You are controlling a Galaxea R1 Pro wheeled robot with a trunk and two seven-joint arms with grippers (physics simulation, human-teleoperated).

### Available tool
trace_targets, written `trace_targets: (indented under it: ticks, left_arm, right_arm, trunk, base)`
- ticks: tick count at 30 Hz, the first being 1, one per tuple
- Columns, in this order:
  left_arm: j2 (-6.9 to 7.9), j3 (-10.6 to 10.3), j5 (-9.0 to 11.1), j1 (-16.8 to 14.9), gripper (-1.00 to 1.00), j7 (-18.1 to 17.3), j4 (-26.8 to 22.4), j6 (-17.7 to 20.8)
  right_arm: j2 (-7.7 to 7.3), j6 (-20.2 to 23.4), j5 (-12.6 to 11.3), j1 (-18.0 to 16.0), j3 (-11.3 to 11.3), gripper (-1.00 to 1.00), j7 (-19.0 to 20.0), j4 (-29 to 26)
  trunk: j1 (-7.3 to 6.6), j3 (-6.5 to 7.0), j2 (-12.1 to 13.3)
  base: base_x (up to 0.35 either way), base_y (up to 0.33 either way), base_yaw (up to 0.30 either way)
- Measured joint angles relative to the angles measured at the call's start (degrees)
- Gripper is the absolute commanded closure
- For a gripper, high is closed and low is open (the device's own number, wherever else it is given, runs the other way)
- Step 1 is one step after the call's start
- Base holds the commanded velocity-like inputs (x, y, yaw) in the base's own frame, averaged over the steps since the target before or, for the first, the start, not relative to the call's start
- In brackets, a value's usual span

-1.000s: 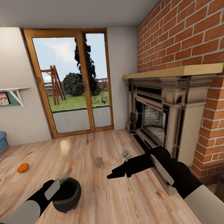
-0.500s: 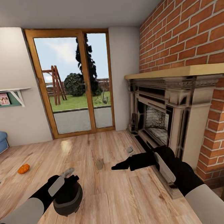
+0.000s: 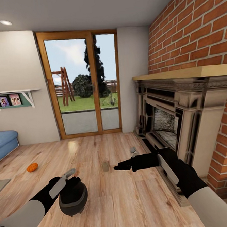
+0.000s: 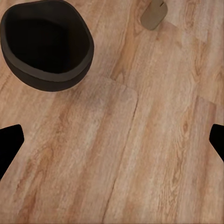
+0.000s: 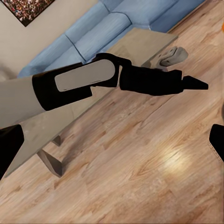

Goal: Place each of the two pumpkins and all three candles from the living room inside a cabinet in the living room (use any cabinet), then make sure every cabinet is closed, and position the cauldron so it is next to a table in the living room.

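Cauldron (image 3: 73, 198): round-bellied matte black pot with a wide mouth and a thicker dark-grey rim. It is in the lower left of the head view, on the wooden floor (image 3: 110, 209). In the left wrist view the cauldron (image 4: 46, 44) is seen from above in the upper left corner, its inside fully dark.

Left pincer (image 3: 74, 180): overlaps the cauldron's upper edge in the head view. In the left wrist view its two black fingertips (image 4: 9, 142) sit at opposite edges of the frame, so it is spread wide with only bare floorboards between them, and the pot lies outside the gap.

Right pincer (image 3: 117, 167): at centre frame in the head view, pointing left above the floor. In its own wrist view the tips stand far apart at both edges, so it is wide and holds nothing.

Pumpkin (image 3: 32, 167): small, bright orange and ribbed. It lies on the floor at middle left, well apart from the cauldron.

Small beige object (image 3: 105, 166): stands on the floor between the two pincers, near the cauldron. What it is cannot be told.

Tabletop (image 5: 140, 42): pale grey-beige and glossy, on slanted pale legs, in front of a blue sofa (image 5: 93, 37). The left arm crosses in front of it.

Fireplace (image 3: 169, 122): at the right of the head view, set in a red brick wall.
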Motion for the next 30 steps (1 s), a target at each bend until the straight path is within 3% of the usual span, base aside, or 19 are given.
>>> trace_targets:
  ticks: [8, 21, 30]
  left_arm:
    - [-0.01, 0.0, 0.0, 0.0, -1.0, 0.01, 0.0, 0.0]
    - [0.03, 0.06, 0.0, 0.0, -1.0, 0.0, 0.0, 0.0]
    - [0.04, 0.08, 0.02, 0.01, -1.0, 0.0, -0.01, 0.0]
  right_arm:
    - [-0.06, -0.36, -0.14, 0.0, -0.18, -1.0, -0.03, 1.27]
    - [-0.06, -0.93, -0.09, 0.0, -0.31, -1.0, 0.06, 2.11]
    - [-0.05, -0.93, -0.09, -0.01, -0.32, -1.0, 0.07, 2.14]
  trunk:
    - [0.0, 0.0, 0.0]
    - [-0.02, 0.0, 0.0]
    - [-0.03, 0.16, 0.0]
  base:
    - [0.002, -0.007, 0.001]
    - [0.189, -0.045, 0.005]
    - [0.257, -0.186, 0.181]
